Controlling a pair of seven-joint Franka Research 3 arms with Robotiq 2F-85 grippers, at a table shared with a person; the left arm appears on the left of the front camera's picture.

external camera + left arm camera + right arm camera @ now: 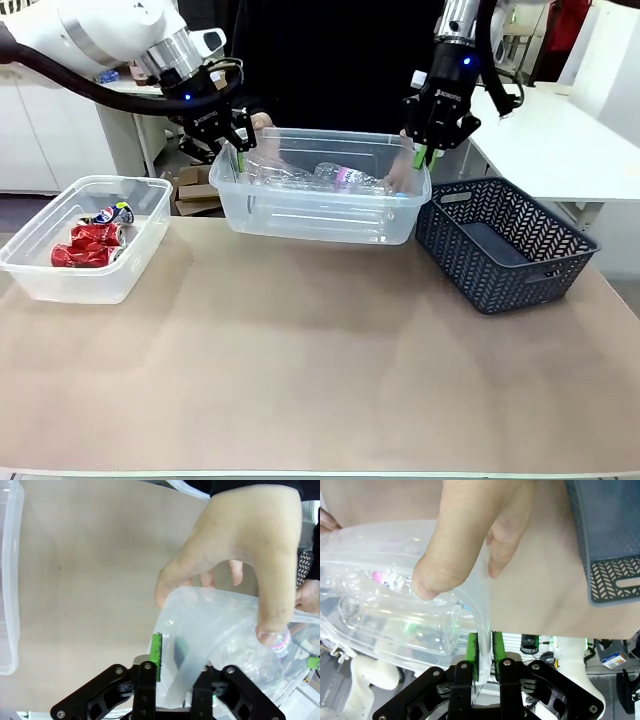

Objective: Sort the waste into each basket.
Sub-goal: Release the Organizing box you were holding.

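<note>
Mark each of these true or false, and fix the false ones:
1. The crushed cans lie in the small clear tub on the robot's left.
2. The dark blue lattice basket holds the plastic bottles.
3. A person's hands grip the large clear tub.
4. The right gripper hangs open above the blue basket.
1. True. The crushed cans lie in the small clear tub.
2. False. The plastic bottles lie in the large clear tub; none show in the dark blue lattice basket.
3. True. One hand grips its rim near the left gripper, the other hand near the right gripper.
4. False. The right gripper's green pads pinch the large clear tub's rim.
</note>
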